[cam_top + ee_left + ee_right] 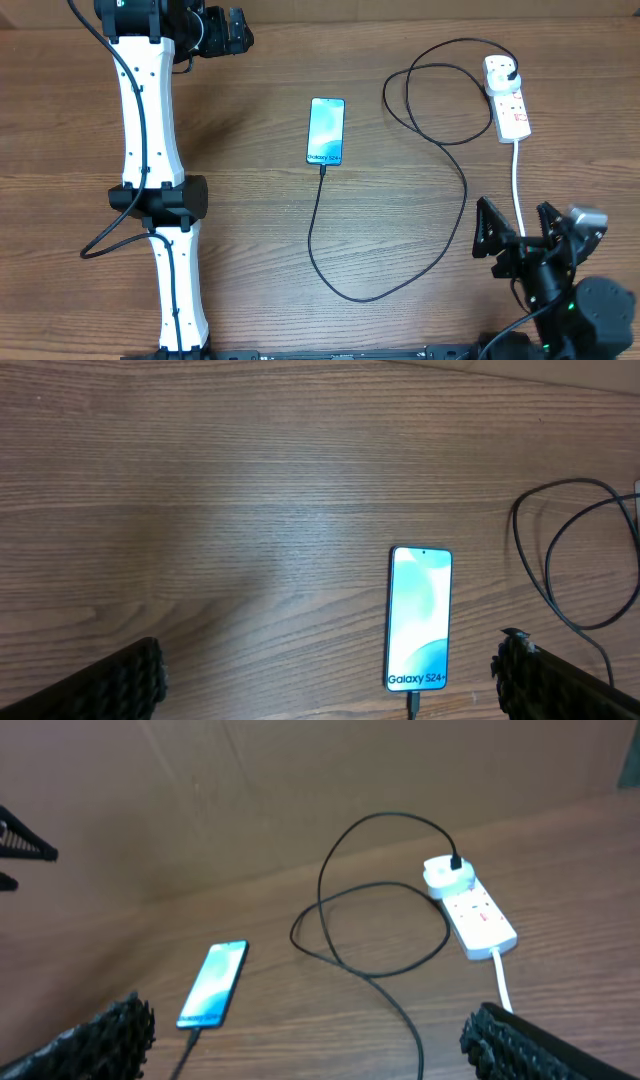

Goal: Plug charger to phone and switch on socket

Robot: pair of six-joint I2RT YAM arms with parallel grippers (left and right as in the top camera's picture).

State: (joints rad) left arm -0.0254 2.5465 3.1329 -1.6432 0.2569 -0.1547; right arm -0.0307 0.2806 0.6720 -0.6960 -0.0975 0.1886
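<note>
The phone [326, 131] lies flat mid-table, its blue screen lit with "Galaxy S24" text; it also shows in the left wrist view [419, 618] and the right wrist view [213, 983]. The black charger cable [400, 283] has its tip in the phone's lower end and loops right, up to its black plug in the white socket [506, 98]. The socket also shows in the right wrist view [470, 907]. My left gripper [225, 32] is open and empty at the far left, well away from the phone. My right gripper [520, 232] is open and empty near the front right.
The socket's thick white cord [517, 185] runs down toward my right gripper. My left arm [150, 170] stretches along the table's left side. A brown wall [300, 780] stands behind the table.
</note>
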